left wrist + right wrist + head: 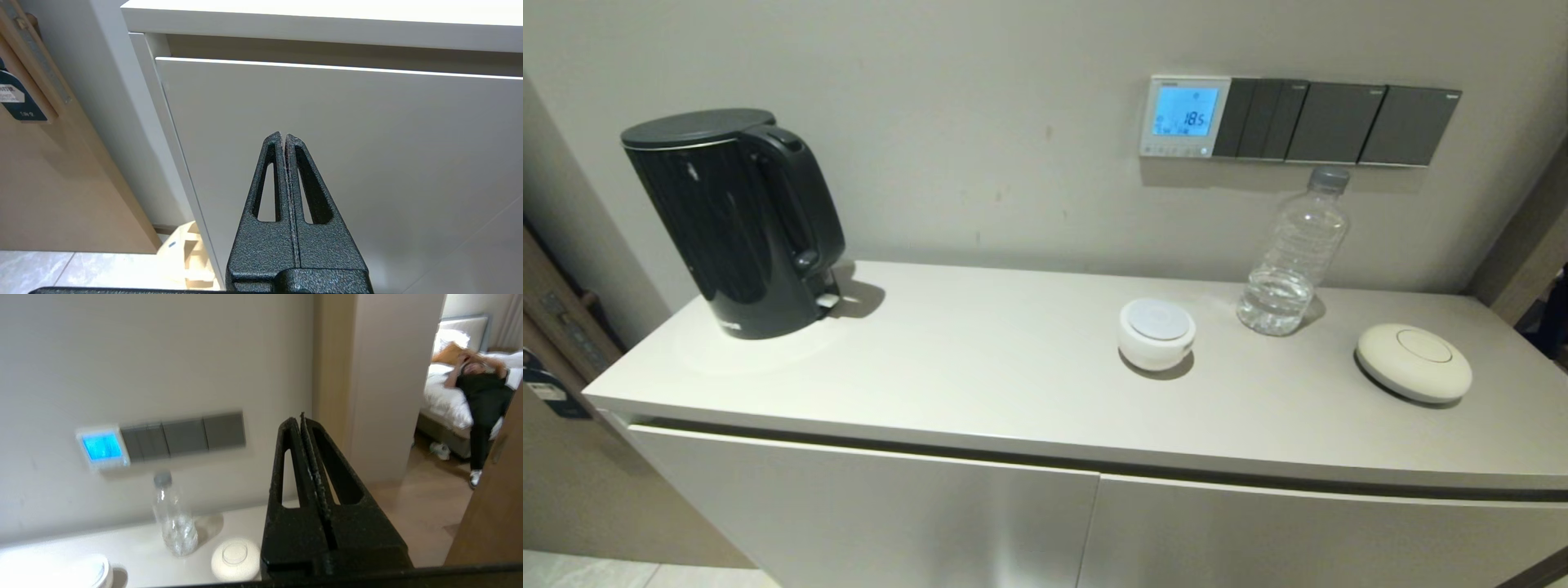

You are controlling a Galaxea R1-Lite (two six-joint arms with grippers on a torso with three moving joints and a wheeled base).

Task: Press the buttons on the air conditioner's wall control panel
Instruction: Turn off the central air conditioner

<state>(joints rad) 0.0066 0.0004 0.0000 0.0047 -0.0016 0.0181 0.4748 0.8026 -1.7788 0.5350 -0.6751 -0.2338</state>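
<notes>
Wall-mounted control panel [102,448] sits well apart from right tool [301,418].

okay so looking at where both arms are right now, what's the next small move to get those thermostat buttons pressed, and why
Probably swing the right gripper, shut and off to the panel's right, toward the air conditioner's wall control panel, aiming above the water bottle at the buttons. The left gripper sits low by the cabinet door.
</notes>
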